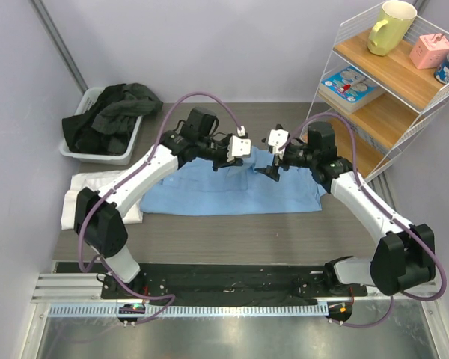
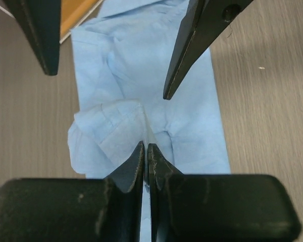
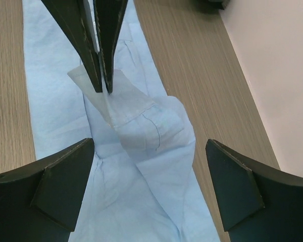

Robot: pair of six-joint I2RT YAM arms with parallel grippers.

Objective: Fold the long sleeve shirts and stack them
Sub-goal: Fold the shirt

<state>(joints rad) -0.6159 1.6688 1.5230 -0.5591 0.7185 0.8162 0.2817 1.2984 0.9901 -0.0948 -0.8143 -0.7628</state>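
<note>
The light blue long sleeve shirt (image 1: 232, 193) lies flat across the middle of the table. My left gripper (image 2: 145, 150) is shut on a raised fold of its cloth, which looks like a sleeve cuff (image 3: 134, 108), lifted well off the rest. My right gripper (image 3: 149, 146) hovers open just beside the same fold, one finger on each side and nothing between them. In the top view the left gripper (image 1: 223, 160) and the right gripper (image 1: 272, 170) face each other over the shirt's far edge. A white shirt (image 1: 86, 184) lies at the left, partly under my left arm.
A grey bin (image 1: 124, 151) with dark clothes stands at the back left. A wire shelf (image 1: 389, 90) with a yellow mug, a pink box and a book stands at the back right, close to my right arm. Bare wood-grain table shows in front of the blue shirt.
</note>
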